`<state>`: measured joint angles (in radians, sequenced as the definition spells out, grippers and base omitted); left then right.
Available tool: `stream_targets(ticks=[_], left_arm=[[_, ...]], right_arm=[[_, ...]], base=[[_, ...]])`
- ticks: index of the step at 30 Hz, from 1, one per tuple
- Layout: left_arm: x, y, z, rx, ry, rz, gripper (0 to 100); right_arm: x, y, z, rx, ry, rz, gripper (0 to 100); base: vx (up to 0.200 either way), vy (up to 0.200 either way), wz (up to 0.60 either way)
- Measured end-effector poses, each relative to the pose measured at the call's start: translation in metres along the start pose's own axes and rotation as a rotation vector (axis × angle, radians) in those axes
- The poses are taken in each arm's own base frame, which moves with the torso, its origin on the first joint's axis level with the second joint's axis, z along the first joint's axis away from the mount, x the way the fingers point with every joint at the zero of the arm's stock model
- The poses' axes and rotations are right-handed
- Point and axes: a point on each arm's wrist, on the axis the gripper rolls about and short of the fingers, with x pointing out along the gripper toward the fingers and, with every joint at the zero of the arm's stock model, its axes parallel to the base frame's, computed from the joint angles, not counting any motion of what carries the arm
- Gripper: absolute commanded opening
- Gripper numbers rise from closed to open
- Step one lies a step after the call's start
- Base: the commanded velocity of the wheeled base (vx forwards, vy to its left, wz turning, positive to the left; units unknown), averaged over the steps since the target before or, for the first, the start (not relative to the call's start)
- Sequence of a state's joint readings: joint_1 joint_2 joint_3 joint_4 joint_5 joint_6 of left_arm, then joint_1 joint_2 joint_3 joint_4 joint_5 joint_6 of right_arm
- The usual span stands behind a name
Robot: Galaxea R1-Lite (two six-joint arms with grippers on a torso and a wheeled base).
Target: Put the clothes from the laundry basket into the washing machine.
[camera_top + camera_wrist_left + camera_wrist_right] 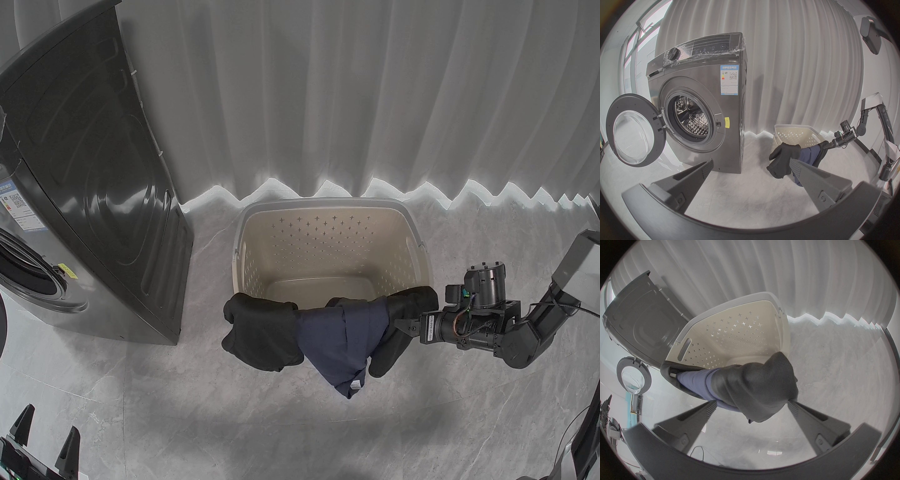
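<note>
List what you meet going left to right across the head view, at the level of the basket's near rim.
Washing machine → black garment → navy garment → right gripper.

Looks like a home laundry corner: a front-loading washing machine (703,125) ahead of the left gripper (750,161), a laundry basket (793,132) near the machine, white curtains (803,62), marbled floor (750,193).

Clothes (331,337) over basket (325,203) rim, R gripper (403,325) beside

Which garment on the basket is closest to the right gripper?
The black bundle at the right end; the navy one and other black bundle hang farther left.
</note>
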<state>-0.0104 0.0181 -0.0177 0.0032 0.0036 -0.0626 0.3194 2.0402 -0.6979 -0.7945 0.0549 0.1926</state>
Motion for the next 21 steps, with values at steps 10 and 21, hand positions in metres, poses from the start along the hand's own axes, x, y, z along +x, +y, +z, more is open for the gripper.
stream_targets(ticks=[10, 21], left_arm=[[0.000, 0.000, 0.000, 0.000, 0.000, 0.000, 100], [0.000, 0.000, 0.000, 0.000, 0.000, 0.000, 100]], right_arm=[[0.025, -0.006, 0.010, 0.002, -0.061, -0.005, 0], [0.029, -0.006, 0.003, 0.008, -0.052, 0.006, 0]], base=[[0.000, 0.000, 0.00], [0.000, 0.000, 0.00]])
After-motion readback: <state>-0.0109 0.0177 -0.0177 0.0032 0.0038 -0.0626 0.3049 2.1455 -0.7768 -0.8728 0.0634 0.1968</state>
